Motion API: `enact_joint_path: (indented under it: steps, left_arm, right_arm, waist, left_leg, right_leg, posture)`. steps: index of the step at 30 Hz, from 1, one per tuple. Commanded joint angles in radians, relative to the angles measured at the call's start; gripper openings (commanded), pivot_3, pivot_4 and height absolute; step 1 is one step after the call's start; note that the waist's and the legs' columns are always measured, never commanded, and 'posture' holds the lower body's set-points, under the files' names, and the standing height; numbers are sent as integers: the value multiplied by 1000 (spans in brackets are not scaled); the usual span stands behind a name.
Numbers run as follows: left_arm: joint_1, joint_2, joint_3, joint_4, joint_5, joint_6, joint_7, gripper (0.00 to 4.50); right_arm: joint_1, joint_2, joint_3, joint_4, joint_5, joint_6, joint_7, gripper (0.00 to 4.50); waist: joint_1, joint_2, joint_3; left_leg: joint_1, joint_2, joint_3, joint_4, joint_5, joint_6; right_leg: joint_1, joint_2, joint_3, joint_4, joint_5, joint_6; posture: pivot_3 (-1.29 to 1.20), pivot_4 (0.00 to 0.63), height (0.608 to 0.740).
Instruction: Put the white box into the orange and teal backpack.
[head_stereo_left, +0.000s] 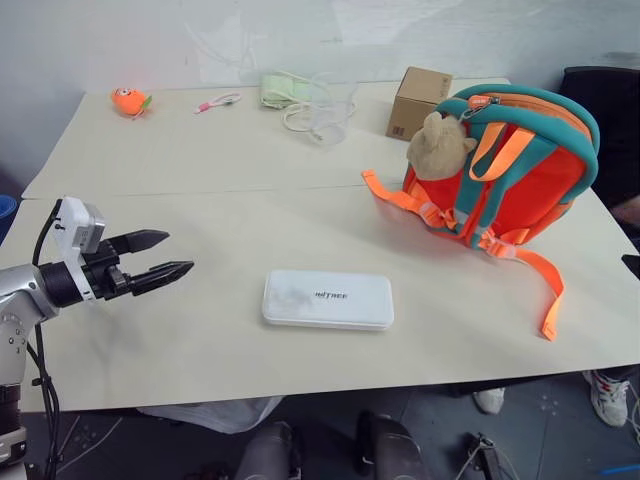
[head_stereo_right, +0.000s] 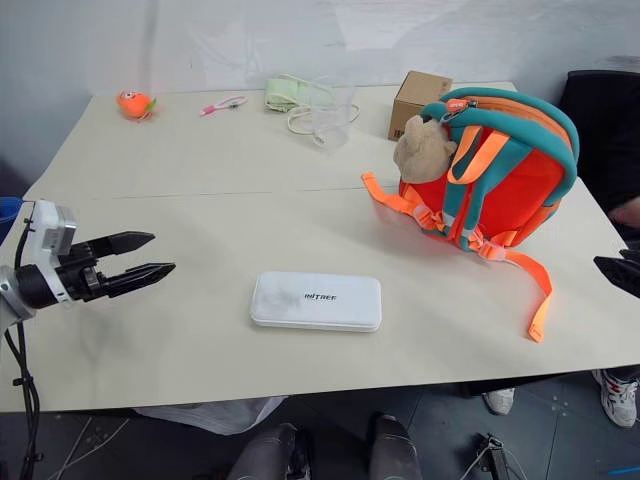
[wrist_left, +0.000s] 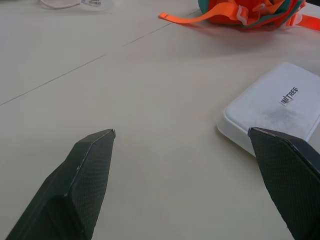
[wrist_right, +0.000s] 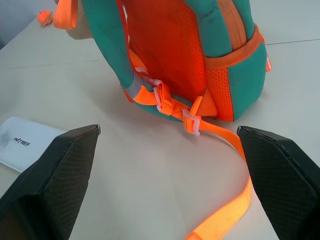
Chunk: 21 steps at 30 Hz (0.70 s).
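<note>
1. A flat white box (head_stereo_left: 328, 299) lies on a cream table (head_stereo_left: 200, 200), near the front edge and about mid-table. Small dark lettering on its lid reads roughly "UNITREE".
2. An orange and teal backpack (head_stereo_left: 510, 170) stands upright on the right side of the table, well apart from the white box. A tan plush bear (head_stereo_left: 440, 148) sits on its front, and an orange strap (head_stereo_left: 545, 290) trails across the table toward the front edge.
3. A small brown cardboard box (head_stereo_left: 418, 100) stands just behind the backpack. A label shows on its side, but the print is too small to read.
4. The left gripper (head_stereo_left: 165, 256) reaches in from the left edge, roughly level, pointing right toward the white box. Its two black fingers are spread wide, hold nothing and hover over bare table, apart from the box.
5. The right gripper (wrist_right: 167, 135), seen from its wrist camera, faces the backpack's strap side. Its fingers are spread wide and empty, with the backpack's buckles (wrist_right: 172, 105) between them farther off.
6. At the far side lie an orange toy (head_stereo_left: 130, 101), a pink item (head_stereo_left: 218, 102) and a pale green bundle with white cable (head_stereo_left: 285, 95).
</note>
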Motion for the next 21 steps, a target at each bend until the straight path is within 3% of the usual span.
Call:
enact_joint_path:
  steps: [1, 10, 11, 14, 15, 21]
  left_arm:
    - [4, 18, 16, -2, -3, -25, -17, 4466]
    - [14, 16, 6, -24, 0, -15, -4, 4466]
    - [14, 16, 4, -25, 1, -16, -4, 4466]
    - [12, 12, -1, -25, 2, -19, -1, 4466]
    - [10, 11, -3, -25, 2, -20, 2, 4466]
    - [5, 6, -14, -26, 1, -15, 11, 4466]
  right_arm:
    - [0, -2, -47, -10, 10, -20, 6, 4500]
    - [5, -4, -33, 16, -24, -93, 20, 4500]
    - [8, -4, -31, 14, -23, -96, 24, 4500]
    - [13, -12, -33, 26, -22, -81, 22, 4500]
    - [11, -18, -35, 39, -25, -81, 24, 4500]
    - [23, -32, -28, 80, -62, -122, 49, 4500]
  waist:
    - [0, 0, 0]
    - [0, 0, 0]
    - [-2, 7, 3]
    - [-31, 11, 4]
    - [-27, 11, 6]
    - [16, 11, 6]
  left_leg:
    - [0, 0, 0, 0, 0, 0]
    - [0, 0, 0, 0, 0, 0]
    - [0, 0, 0, 0, 0, 0]
    - [1, -22, -44, -16, 17, 13]
    - [4, -30, -56, -18, 23, 14]
    - [2, -34, -53, -14, 21, 10]
  right_leg:
    - [0, 0, 0, 0, 0, 0]
    - [0, 0, 0, 0, 0, 0]
    - [0, 0, 0, 0, 0, 0]
    - [34, -20, -56, -9, -1, 6]
    - [37, -24, -66, -7, -4, 11]
    - [34, -28, -54, -5, -4, 12]
  posture:
    - [0, 150, 740]
    - [0, 150, 740]
    - [0, 150, 740]
    - [0, 150, 740]
    - [0, 150, 740]
    - [0, 150, 740]
